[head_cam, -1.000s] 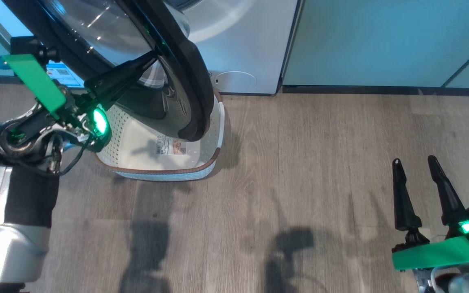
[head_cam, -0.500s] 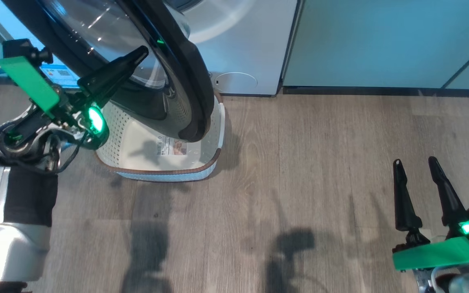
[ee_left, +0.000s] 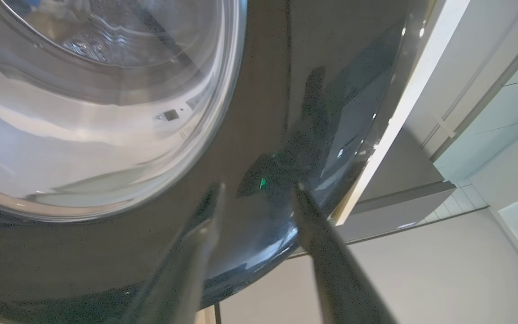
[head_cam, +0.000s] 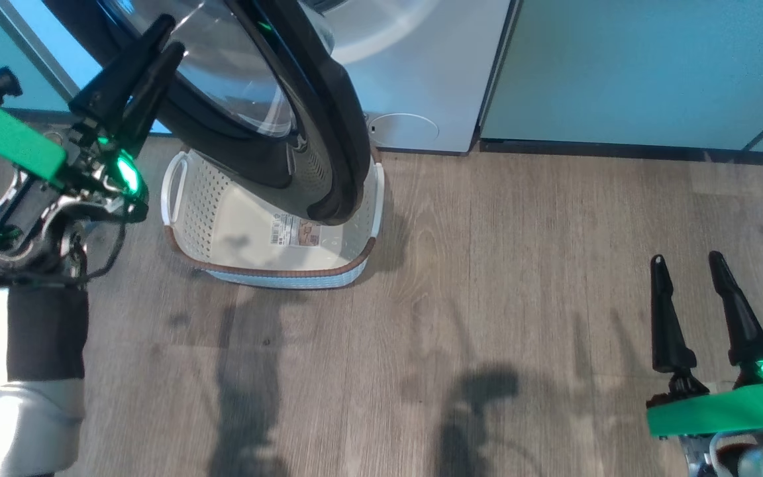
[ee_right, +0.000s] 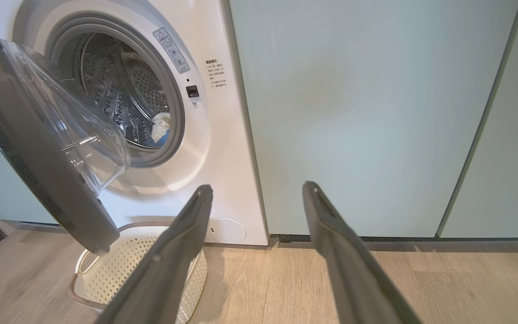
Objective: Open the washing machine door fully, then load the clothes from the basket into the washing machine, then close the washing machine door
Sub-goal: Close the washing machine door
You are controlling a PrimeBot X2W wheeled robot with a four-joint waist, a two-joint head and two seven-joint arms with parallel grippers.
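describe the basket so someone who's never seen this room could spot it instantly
Find the white washing machine beside the pale green cabinets. On the wood floor before it, under its swung-open door, sits the basket. Nothing else is cream with perforated walls, a brown rim and a label sticker inside.

Bright, even room light. Soft arm shadows lie on the floor (head_cam: 554, 218) in front of the washing machine door (head_cam: 332, 142), whose glossy rim carries glare; beside it, the left fingers (ee_left: 331, 261) blur.
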